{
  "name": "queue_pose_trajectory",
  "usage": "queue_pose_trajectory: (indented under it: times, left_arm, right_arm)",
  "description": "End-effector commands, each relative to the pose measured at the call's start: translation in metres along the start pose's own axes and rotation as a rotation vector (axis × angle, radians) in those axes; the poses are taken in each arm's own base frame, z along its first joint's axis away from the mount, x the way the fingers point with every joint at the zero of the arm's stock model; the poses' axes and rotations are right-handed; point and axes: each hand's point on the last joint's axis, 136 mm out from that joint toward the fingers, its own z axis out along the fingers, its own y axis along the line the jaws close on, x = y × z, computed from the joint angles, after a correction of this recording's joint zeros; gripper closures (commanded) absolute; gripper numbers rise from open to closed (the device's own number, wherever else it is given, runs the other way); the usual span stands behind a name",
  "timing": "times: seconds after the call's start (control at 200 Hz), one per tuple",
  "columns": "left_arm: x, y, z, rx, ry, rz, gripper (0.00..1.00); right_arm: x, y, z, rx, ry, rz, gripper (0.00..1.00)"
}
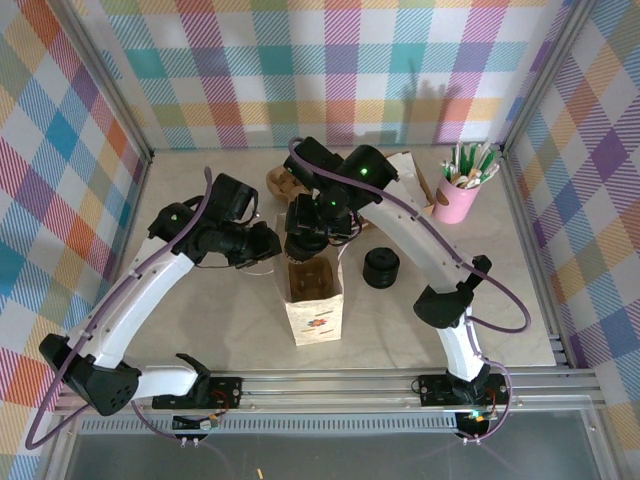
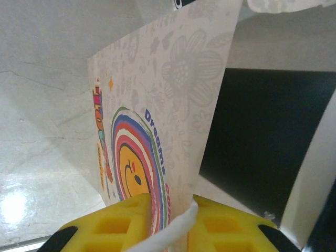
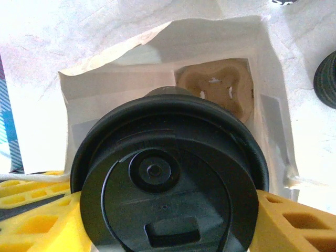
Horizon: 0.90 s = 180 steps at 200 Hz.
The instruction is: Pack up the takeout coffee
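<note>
The takeout coffee, seen from above as a round black lid (image 3: pixel 169 173), hangs over the open mouth of the white paper bag (image 3: pixel 157 84). My right gripper (image 3: pixel 165 218) is shut on the cup, with a yellow finger on each side under the lid. A brown cardboard cup carrier (image 3: pixel 218 89) lies at the bottom of the bag. My left gripper (image 2: pixel 190 216) is part open around the bag's printed wall (image 2: pixel 157 105) and its white cord handle. From above, the bag (image 1: pixel 315 300) stands upright at the table's middle, with the right gripper (image 1: pixel 305 240) over it and the left gripper (image 1: pixel 268 246) at its left rim.
A squat stack of black lids (image 1: pixel 380 267) stands just right of the bag. A pink cup of stirrers (image 1: pixel 457 196) sits at the back right. A brown cardboard item (image 1: pixel 282 181) and white paper (image 1: pixel 408 168) lie behind the arms. Checked walls close in three sides.
</note>
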Motion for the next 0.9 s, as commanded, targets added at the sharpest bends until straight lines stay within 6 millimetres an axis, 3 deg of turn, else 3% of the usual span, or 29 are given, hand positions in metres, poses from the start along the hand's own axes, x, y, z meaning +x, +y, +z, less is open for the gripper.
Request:
queue_pose_trajectory:
  times: [0.0,0.455,0.705,0.895]
  left_arm:
    - [0.003,0.002,-0.002,0.003,-0.025,0.013,0.81]
    - [0.008,-0.004,-0.002,-0.049,-0.091,0.016,1.0]
    - [0.018,-0.015,-0.002,-0.041,-0.11,-0.019,1.0]
    - [0.021,-0.009,-0.006,-0.044,-0.126,-0.021,1.0]
  right_arm:
    - [0.024,-0.039,0.002,0.181,0.092,-0.068,0.82]
    - [0.043,-0.044,0.011,0.26,0.105,-0.053,0.87]
    - [0.044,-0.053,0.015,0.304,0.105,-0.064,0.88]
    - [0.045,-0.057,0.03,0.347,0.134,-0.131,0.89]
